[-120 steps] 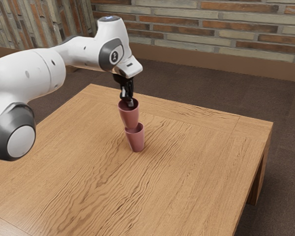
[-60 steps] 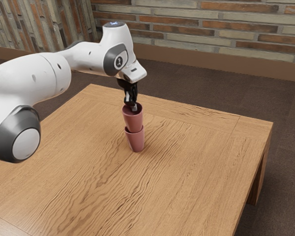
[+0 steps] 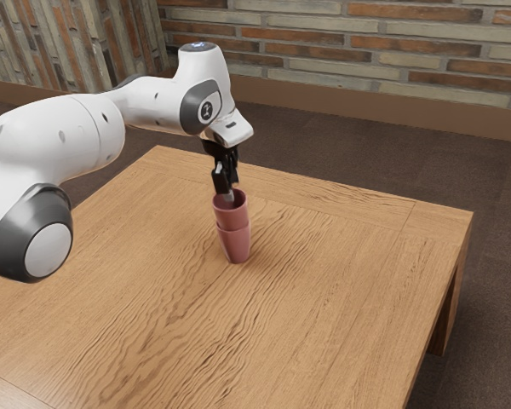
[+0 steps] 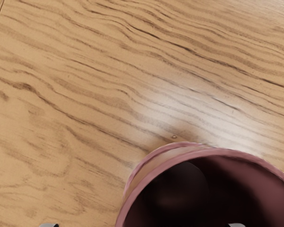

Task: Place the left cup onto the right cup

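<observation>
**Pink cups stacked left of centre on the table**

The wooden table (image 3: 324, 307) filled the lower part of the frame, its grain running across the foreground. Left of centre, the lower cup (image 3: 236, 245) stood upright on it. The upper cup (image 3: 230, 210) sat nested inside, with only its top band above the lower rim. In the wrist view the upper cup's dark mouth (image 4: 203, 194) lay close under the hand. Just above the stack, the end effector (image 3: 226, 194) pointed down at the upper cup's rim, spread apart rather than clamped. The white arm (image 3: 145, 102) reached in from the upper left. Beyond lay brown floor (image 3: 494, 179) and a brick wall (image 3: 366, 43) along the top.
</observation>
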Action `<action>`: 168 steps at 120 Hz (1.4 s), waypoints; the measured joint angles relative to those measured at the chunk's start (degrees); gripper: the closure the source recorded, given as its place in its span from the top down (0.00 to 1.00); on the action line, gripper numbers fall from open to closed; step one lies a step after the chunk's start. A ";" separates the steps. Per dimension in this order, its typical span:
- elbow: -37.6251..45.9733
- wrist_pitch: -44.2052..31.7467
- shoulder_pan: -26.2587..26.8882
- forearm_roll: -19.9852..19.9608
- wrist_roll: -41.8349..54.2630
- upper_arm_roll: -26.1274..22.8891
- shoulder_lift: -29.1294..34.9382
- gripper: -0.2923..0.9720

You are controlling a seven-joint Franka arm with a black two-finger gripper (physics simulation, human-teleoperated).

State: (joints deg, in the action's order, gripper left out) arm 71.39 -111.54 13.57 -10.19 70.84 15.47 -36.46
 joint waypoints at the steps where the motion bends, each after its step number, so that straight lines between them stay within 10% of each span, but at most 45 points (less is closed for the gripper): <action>1: 0.00 0.00 0.01 0.00 0.02 0.00 0.00 0.62; 101: 1.45 3.69 0.59 1.40 0.60 0.34 5.11 0.77; 168: 12.99 10.19 1.05 9.08 -3.81 0.40 20.05 0.77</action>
State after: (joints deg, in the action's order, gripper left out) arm 84.38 -101.35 14.62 -1.11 67.03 15.88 -16.42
